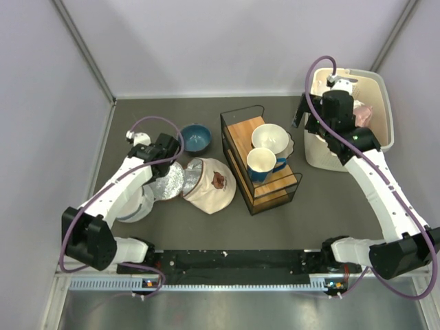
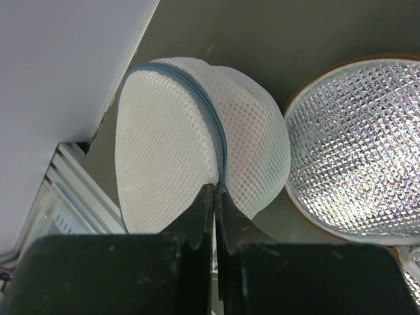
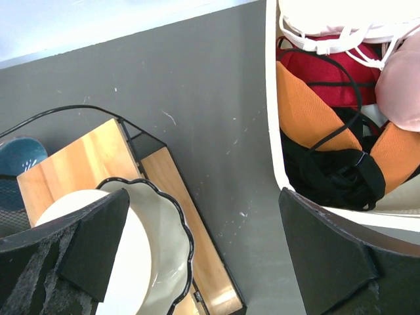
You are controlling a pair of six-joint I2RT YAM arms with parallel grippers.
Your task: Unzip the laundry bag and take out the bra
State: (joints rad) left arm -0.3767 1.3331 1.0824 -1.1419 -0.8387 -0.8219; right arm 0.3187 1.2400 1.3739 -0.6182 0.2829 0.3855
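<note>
The laundry bag (image 2: 170, 138), a white mesh drum with a grey-blue zipper (image 2: 213, 121) running over it, fills the left wrist view. From above the laundry bag (image 1: 136, 207) lies under the left arm, mostly covered by it. My left gripper (image 2: 216, 189) is shut, its tips pinched together right on the zipper line at the bag's near edge. The bra is hidden; the mesh shows only a dim shape inside. My right gripper (image 3: 203, 193) hangs open and empty above the bare table, between the rack and the basket.
A silver quilted round lid (image 2: 361, 144) lies against the bag's right side. Beside it are a cream cloth with a brown mark (image 1: 210, 184) and a blue bowl (image 1: 196, 137). A wire rack (image 1: 237, 148) holds a bowl and a mug. The beige basket (image 1: 381, 89) holds garments.
</note>
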